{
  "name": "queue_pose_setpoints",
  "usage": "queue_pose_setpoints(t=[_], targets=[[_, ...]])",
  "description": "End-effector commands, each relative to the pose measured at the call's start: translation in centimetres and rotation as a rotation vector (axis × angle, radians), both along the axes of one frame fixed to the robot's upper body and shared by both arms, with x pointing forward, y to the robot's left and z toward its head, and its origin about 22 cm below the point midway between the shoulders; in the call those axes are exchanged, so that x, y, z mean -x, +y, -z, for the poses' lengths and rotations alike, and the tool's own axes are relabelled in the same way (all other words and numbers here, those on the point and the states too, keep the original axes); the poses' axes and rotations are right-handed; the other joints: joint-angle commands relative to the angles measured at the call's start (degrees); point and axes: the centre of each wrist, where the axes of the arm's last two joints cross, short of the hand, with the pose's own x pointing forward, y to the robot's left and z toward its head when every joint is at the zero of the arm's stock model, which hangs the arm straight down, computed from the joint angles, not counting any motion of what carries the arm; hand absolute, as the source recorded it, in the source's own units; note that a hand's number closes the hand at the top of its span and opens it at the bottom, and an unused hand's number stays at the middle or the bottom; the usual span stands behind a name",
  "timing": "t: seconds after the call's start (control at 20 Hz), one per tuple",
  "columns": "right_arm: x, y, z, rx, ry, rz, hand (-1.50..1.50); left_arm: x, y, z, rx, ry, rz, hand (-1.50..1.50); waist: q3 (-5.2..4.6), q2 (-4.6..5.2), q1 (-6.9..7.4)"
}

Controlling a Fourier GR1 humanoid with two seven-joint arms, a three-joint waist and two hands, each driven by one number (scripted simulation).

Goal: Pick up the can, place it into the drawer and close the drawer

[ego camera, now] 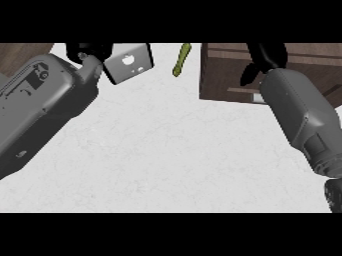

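A grey squarish object with white marks lies at the top of the white counter; it may be the can. My left hand shows only as black parts at the top edge, right beside that object's left corner; whether it holds the object is hidden. The brown wooden drawer unit stands at the upper right. My right hand is over its top, with one black finger hanging down across the wood. The right forearm covers part of the drawer's front.
A thin green stick-like object lies between the grey object and the drawer unit. A dark wooden surface shows at the upper left corner. The left forearm fills the left side of the view.
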Motion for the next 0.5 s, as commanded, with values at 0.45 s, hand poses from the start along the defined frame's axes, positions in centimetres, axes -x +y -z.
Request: queue_pose_setpoints(t=[0.45], targets=[[-1.1, 1.7, -3.2, -0.623, -0.014, -0.094, -1.50, 1.3, 0.7, 0.4, -0.002, 0.001, 0.005, -1.50, -0.51, -0.72, 1.40]])
